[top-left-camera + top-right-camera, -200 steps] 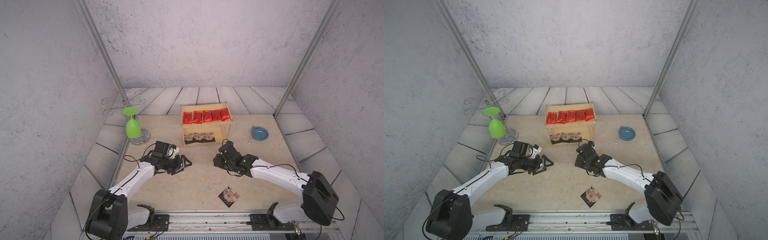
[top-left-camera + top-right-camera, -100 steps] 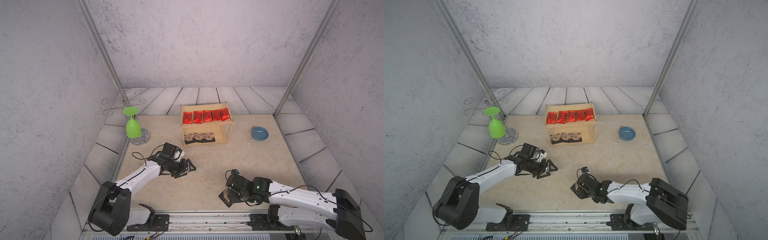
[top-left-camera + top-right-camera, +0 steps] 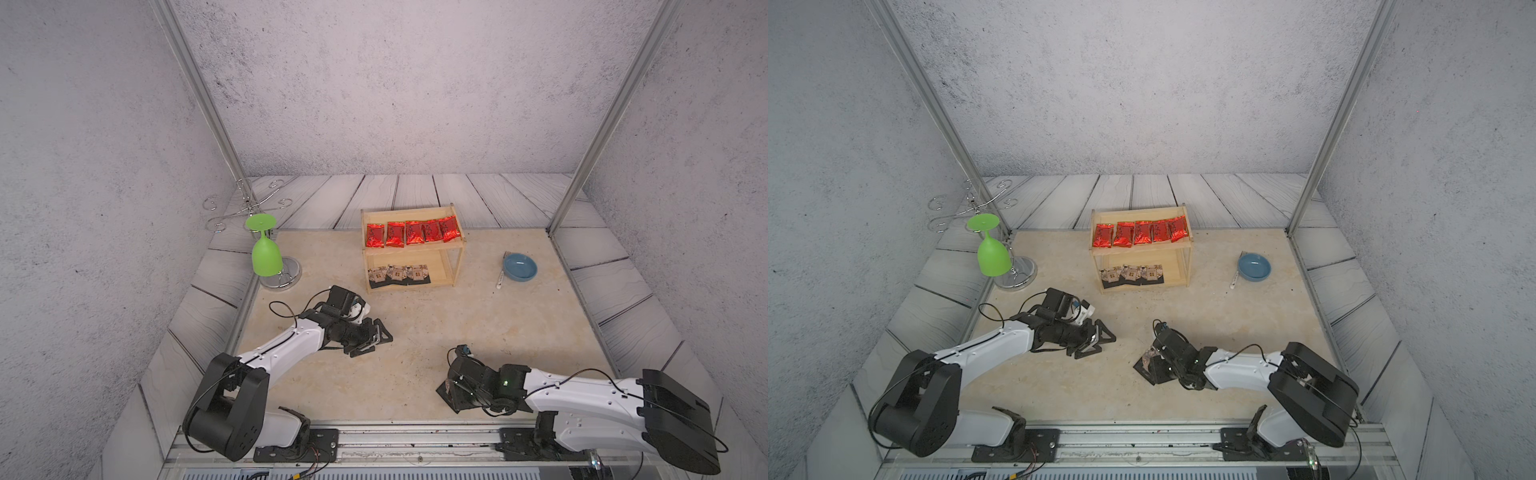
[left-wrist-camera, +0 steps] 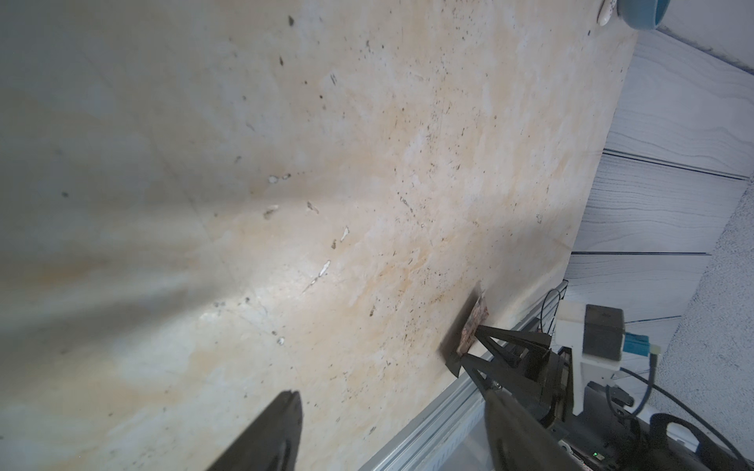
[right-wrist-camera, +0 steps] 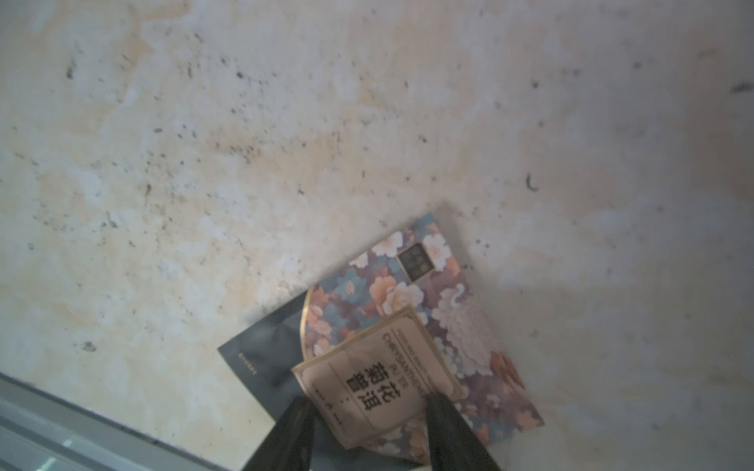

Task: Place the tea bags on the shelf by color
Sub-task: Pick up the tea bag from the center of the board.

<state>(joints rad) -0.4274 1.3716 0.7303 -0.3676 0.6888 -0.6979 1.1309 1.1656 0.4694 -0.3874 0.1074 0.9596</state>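
Upside-down green goblet (image 3: 266,259) hanging on chrome wire stand (image 3: 289,277) at left, blue bowl (image 3: 520,267) at right with white-handled fork (image 3: 499,280) just beside it, on beige mottled tabletop (image 3: 415,332), grey plank border (image 3: 374,195) around.

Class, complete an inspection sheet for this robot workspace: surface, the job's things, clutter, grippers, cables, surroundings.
Surface: beige tabletop, speckled with dark marks.
Job's things: five red sachets on the shelf top tier; three black packets on the lower tier; one loose black packet near the front rail.
Clutter: green glass inverted on a chrome rack; blue bowl, fork beside it.
Grippers: left gripper open, empty; right gripper open, fingers astride that packet.
Cables: black cable loops at both wrists.
Surroundings: grey walls, metal posts.
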